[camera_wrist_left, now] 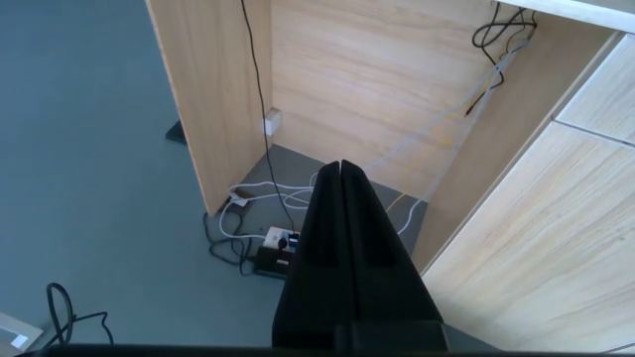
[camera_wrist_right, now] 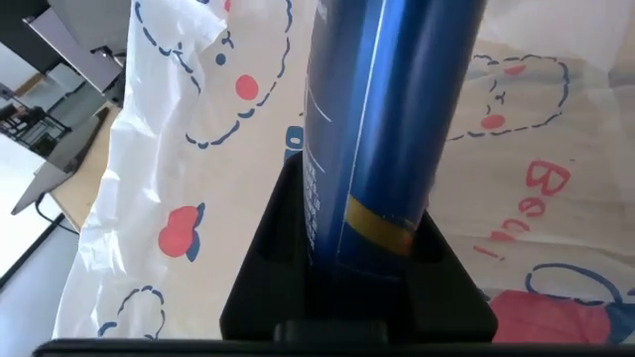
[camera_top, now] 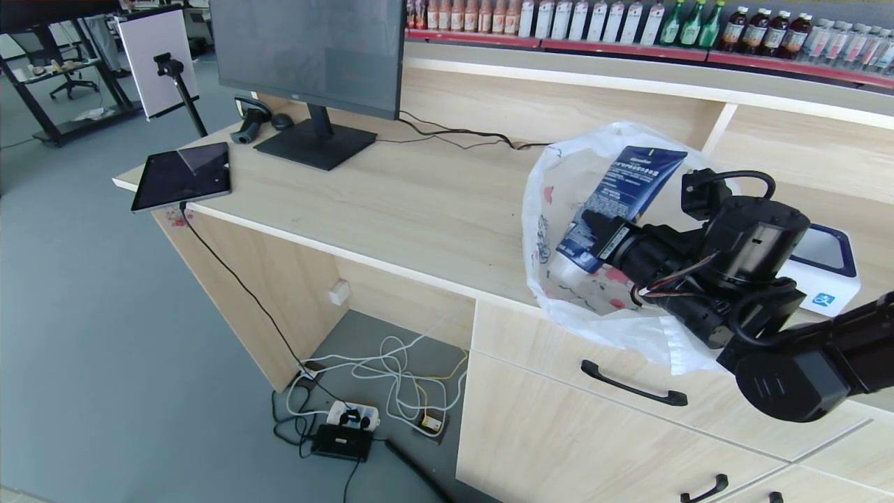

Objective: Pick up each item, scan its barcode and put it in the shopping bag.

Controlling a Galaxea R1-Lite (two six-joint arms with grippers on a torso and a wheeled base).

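Jaws first, from the head: my right jaws grip the blue tube (camera_top: 632,185) at its lower end, its long axis leaning up inside the shopping bag (camera_top: 552,216) on the desk (camera_top: 419,202). Left wrist: my left jaws are closed and empty. Right wrist: the bag surrounds the held tube.

In the head view my right claw (camera_top: 594,234) covers part of the blue tube (camera_top: 621,195) low down in the shopping bag (camera_top: 559,279), and I can't tell where the tube's lower end sits in the bag. In the right wrist view the tube's far end is cut off at the picture's edge. Its print is too small to read. My right arm hides the bag's near corner and part of the white box (camera_top: 831,269) just beside the bag.
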